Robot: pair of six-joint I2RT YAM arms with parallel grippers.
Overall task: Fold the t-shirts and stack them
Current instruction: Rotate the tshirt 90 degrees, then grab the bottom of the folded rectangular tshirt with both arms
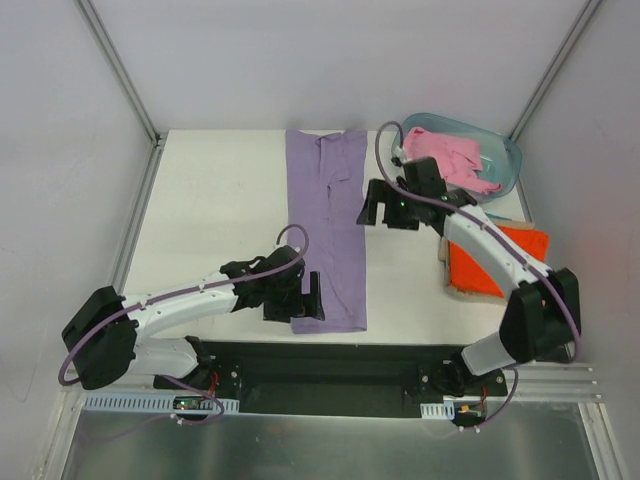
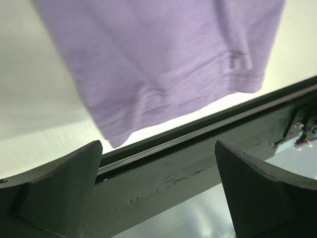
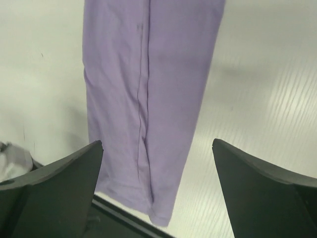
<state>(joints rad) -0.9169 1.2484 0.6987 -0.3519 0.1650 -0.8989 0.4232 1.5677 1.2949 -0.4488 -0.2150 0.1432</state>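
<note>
Lavender-purple cloth t-shirt [image 1: 326, 225]: lies flat on the white desk [image 1: 215, 200], folded lengthwise into a long narrow strip, hem at the near edge.
Left claw [image 1: 295, 298]: gapes open, empty, poised at the hem's left corner.
Right claw [image 1: 388, 212]: spread wide, holding nothing, just beside the strip's right edge, past its middle.
Step in hand: probably the crosswise fold, hem toward the far end.
Doing it well: pinch the hem through all layers, lift low, carry evenly so the edges line up, press flat.
Bright orange folded t-shirt [image 1: 510, 255]: rests at the right, likely the stack's base.
Pink t-shirt [image 1: 450, 155]: heaped in the translucent blue-green plastic tub [image 1: 508, 165], not yet folded.
</note>
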